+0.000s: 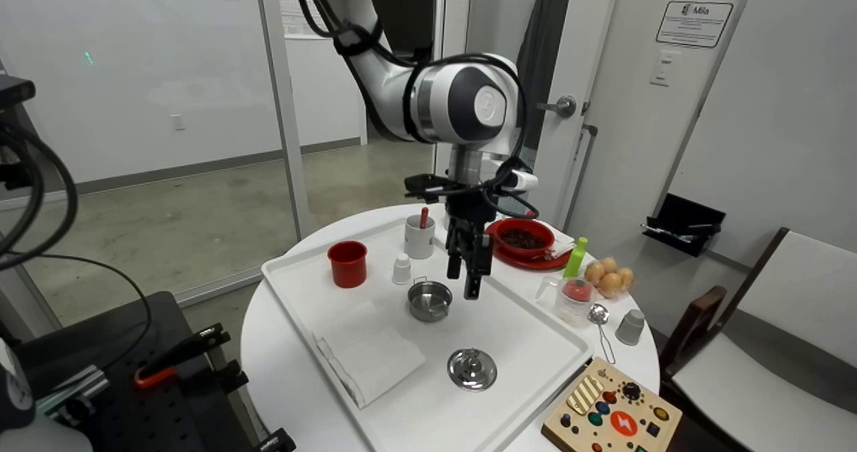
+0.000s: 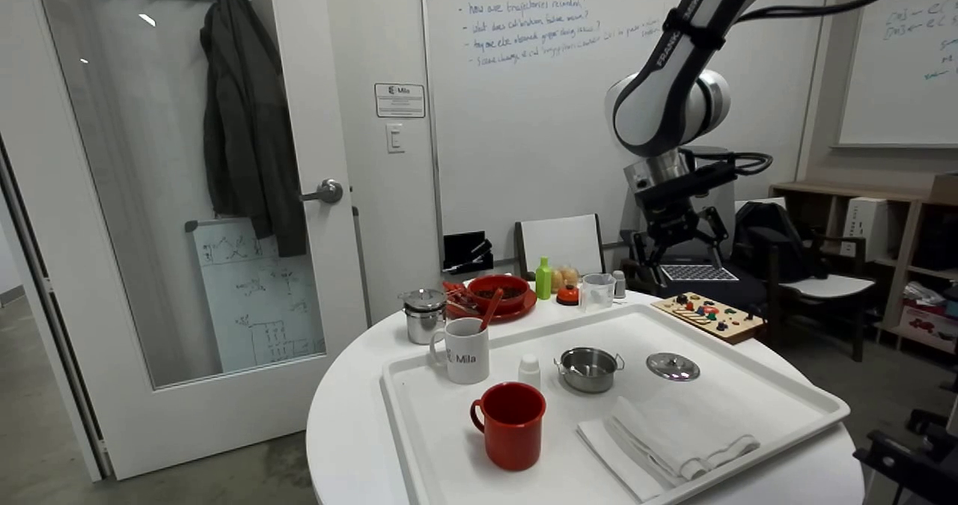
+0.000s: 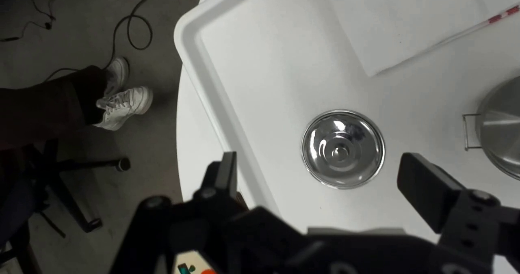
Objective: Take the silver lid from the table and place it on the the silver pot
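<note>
The silver lid (image 1: 473,370) lies flat on the white tray, knob up. It also shows in an exterior view (image 2: 673,367) and in the wrist view (image 3: 343,149). The silver pot (image 1: 430,302) stands open beside it on the tray; it also shows in an exterior view (image 2: 589,371) and, cut off by the right edge, in the wrist view (image 3: 503,132). My gripper (image 3: 319,172) is open and empty, held above the tray. In the wrist view the lid appears between and slightly ahead of the fingertips. The gripper also shows in both exterior views (image 1: 464,278) (image 2: 687,265), apart from lid and pot.
The white tray (image 1: 576,347) has a raised rim. On it are a red cup (image 2: 513,426), a white mug (image 2: 468,352), a white shaker (image 2: 529,371) and a folded cloth (image 1: 378,365). A wooden button board (image 1: 612,408) and a red bowl (image 1: 525,238) stand beyond the tray.
</note>
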Robot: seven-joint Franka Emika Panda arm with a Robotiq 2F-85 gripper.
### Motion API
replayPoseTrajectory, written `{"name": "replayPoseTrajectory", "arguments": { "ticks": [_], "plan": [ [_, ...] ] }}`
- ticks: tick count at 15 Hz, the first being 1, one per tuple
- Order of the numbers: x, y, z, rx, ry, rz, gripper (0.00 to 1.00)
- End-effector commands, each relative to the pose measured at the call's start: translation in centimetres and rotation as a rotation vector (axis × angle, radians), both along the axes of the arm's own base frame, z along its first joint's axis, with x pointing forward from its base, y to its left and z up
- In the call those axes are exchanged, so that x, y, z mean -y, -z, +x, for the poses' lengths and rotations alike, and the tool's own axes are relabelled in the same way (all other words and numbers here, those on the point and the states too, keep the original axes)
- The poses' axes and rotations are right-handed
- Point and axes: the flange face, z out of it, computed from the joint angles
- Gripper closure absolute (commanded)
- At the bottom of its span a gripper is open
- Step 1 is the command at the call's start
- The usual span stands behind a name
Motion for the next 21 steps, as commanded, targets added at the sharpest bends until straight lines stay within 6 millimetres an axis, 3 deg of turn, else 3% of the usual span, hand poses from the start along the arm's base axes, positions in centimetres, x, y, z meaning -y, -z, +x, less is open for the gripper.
{"name": "replayPoseTrajectory", "arguments": {
  "ticks": [1,6,7,10,13,17,21],
  "plan": [
    [1.9,4.1,1.8,-0.095,0.023,0.008,0.00],
    [3.6,8.0,2.1,-0.207,0.061,0.043,0.00],
    [3.2,7.1,1.0,-0.168,0.054,0.011,0.00],
    [3.5,8.2,1.5,-0.194,0.062,0.021,0.00],
    [3.4,8.0,1.2,-0.153,0.053,-0.028,0.00],
    [3.2,10.2,1.7,-0.082,0.118,-0.157,0.00],
    [1.9,12.5,2.0,0.003,0.117,-0.125,0.00]
  ]
}}
